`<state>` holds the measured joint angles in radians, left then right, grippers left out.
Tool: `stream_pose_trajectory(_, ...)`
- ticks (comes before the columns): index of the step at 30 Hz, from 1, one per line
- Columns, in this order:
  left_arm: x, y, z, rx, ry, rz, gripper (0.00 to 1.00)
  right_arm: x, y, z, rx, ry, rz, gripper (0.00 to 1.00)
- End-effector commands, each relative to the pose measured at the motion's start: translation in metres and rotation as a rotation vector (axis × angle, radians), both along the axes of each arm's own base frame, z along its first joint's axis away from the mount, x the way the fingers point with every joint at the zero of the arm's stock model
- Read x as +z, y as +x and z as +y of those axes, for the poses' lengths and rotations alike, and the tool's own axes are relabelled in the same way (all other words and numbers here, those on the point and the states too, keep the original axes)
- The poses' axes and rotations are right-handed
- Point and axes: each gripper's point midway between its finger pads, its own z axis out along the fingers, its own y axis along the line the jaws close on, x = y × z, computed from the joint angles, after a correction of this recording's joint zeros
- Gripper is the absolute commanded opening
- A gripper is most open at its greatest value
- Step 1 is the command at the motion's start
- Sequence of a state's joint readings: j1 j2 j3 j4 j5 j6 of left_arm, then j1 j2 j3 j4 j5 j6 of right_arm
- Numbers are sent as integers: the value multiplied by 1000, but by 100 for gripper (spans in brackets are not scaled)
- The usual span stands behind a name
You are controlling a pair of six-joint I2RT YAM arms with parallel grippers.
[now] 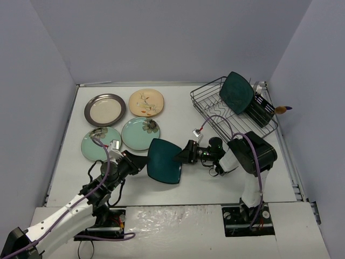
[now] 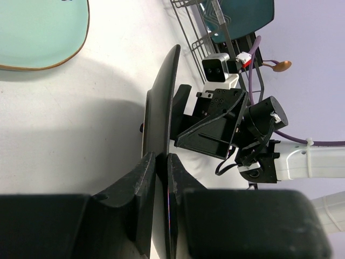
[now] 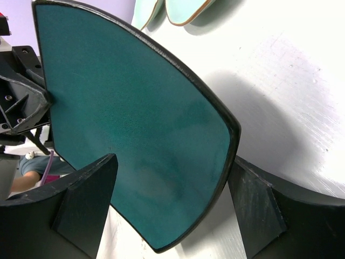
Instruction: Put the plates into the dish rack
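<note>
While the left gripper (image 2: 160,156) clamps one dark teal plate (image 1: 164,161) by its rim, the right gripper (image 1: 181,155) sits released astride the opposite rim; a second teal plate (image 1: 236,91) stands in the dish rack (image 1: 207,109); two mint plates (image 1: 101,143) (image 1: 140,134), one cream floral plate (image 1: 146,102) and one grey-rimmed plate (image 1: 104,109) lie on the table (image 1: 215,181).

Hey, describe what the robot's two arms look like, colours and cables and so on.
Both the left arm and right arm have white link covers and black joint housings. A purple cable runs along each. Each wrist carries a small white camera module. The jaws are broad, matte black wedges.
</note>
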<state>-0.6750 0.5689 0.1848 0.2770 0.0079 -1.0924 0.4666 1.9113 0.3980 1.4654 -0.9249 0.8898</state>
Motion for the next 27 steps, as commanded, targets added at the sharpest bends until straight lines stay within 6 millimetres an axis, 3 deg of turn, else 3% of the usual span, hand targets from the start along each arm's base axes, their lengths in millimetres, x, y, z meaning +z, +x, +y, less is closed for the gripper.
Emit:
stream_pose_trajectory(1, 122, 3, -8, -15, -241, -253, 0, 16, 9, 5, -12, 64, -193, 80)
stream_pose_trajectory(19, 140, 12, -13, -10, -277, -298, 0, 33, 0, 17, 59, 114, -223, 75)
stream_pose_trajectory(24, 140, 12, -12, -6, -274, -303, 0, 40, 0, 18, 64, 125, -238, 64)
stream_pose_trajectory(27, 140, 11, -11, -6, -266, -304, 0, 42, -1, 18, 64, 128, -242, 49)
